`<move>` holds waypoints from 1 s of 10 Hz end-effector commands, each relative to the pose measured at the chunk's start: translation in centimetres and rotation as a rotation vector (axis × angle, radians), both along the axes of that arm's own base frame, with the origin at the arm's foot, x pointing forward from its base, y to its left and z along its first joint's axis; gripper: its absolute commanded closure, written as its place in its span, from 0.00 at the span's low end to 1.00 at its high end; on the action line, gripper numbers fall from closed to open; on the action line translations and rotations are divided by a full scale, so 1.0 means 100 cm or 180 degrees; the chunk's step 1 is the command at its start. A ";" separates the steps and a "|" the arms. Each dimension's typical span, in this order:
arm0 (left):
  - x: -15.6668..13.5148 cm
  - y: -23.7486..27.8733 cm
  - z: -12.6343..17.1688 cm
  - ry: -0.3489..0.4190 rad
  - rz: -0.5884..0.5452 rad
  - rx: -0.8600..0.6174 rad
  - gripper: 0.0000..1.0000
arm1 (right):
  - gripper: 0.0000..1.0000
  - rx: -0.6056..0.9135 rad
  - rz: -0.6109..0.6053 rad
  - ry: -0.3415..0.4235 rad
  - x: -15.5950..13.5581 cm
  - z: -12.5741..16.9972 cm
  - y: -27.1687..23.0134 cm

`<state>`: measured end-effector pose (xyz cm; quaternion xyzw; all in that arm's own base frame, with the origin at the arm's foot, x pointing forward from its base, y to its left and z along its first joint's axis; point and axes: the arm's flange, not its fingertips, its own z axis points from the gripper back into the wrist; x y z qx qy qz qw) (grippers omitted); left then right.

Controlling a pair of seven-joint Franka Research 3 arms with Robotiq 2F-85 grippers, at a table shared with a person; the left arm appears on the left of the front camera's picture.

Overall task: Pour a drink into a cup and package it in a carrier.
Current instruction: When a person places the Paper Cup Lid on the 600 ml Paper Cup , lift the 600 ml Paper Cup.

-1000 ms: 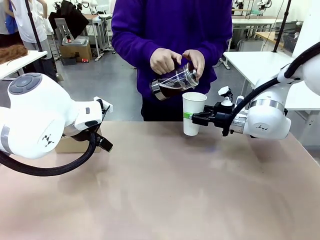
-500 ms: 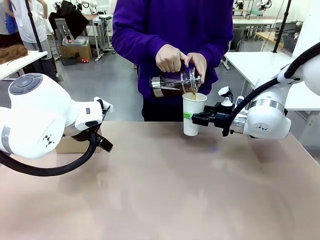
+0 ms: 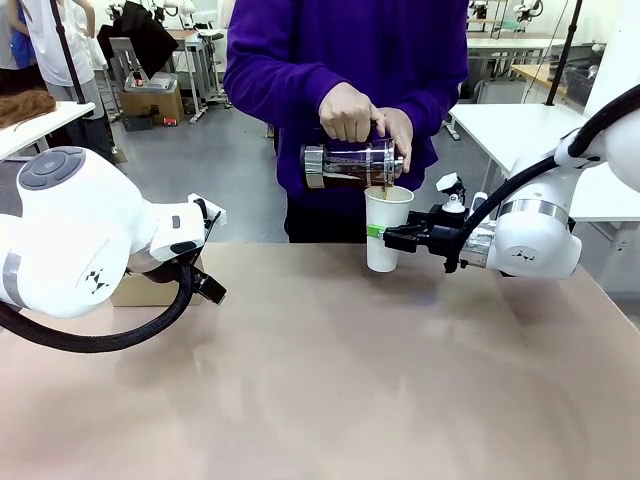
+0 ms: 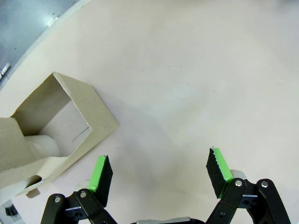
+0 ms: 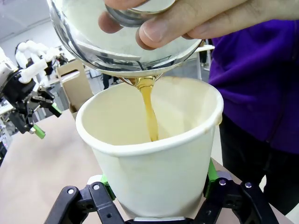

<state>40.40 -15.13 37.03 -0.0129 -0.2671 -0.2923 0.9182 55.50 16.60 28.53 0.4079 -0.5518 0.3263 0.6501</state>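
Our right hand pinches the cup while a person pours the drink in from a press pot. Our left hand hangs spread near the carrier.

Background stuff: tan table up front, person in purple sweater at far edge. Behind: grey floor, cardboard box far left, black cloth above it, white table off right.
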 end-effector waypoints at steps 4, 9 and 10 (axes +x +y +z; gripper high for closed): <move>0.000 0.000 0.000 0.0000 -0.0003 -0.0006 0.00 | 0.20 -0.0001 -0.0033 0.0003 0.000 0.003 0.003; 0.000 0.000 0.000 0.0000 -0.0003 -0.0006 0.00 | 0.20 -0.0001 -0.0033 0.0003 0.000 0.003 0.003; 0.000 0.000 0.000 0.0000 -0.0003 -0.0006 0.00 | 0.20 -0.0001 -0.0033 0.0003 0.000 0.003 0.003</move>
